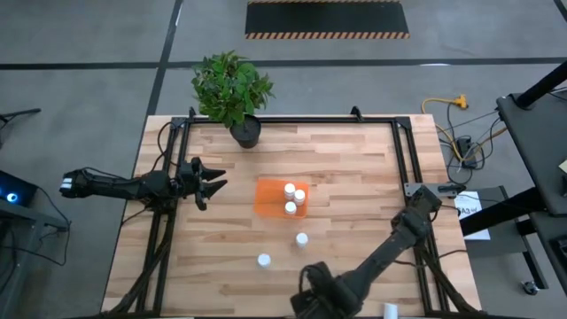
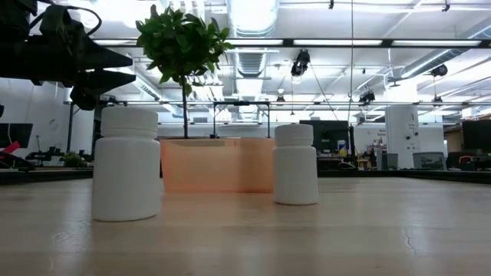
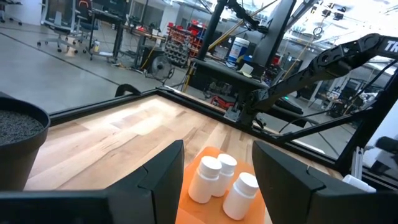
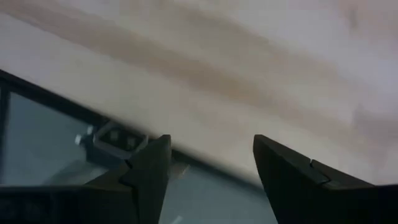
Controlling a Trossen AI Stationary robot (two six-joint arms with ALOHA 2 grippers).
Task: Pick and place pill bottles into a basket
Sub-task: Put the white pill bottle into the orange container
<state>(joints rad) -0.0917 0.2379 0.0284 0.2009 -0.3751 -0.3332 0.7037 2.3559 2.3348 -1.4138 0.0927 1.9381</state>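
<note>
Hovering at the table's (image 1: 354,168) near edge, the right gripper (image 4: 208,163) points down at bare wood with its fingers spread and nothing between them. Just ahead of it, toward the middle of the table, two pill bottles stand upright and apart from each other: the nearer bottle (image 1: 264,260) and, a little farther on, the second bottle (image 1: 302,238). Beyond those sits the orange basket (image 1: 269,197), with three bottles (image 1: 291,198) standing close together in the half toward the right arm's side. The left gripper (image 1: 211,181) hangs above the table just beside the basket's opposite side, its fingers parted and holding nothing, aimed across at the basket's bottles. Farthest from the right gripper, at the table's back edge, stands a potted plant (image 1: 234,89) in a black pot.
</note>
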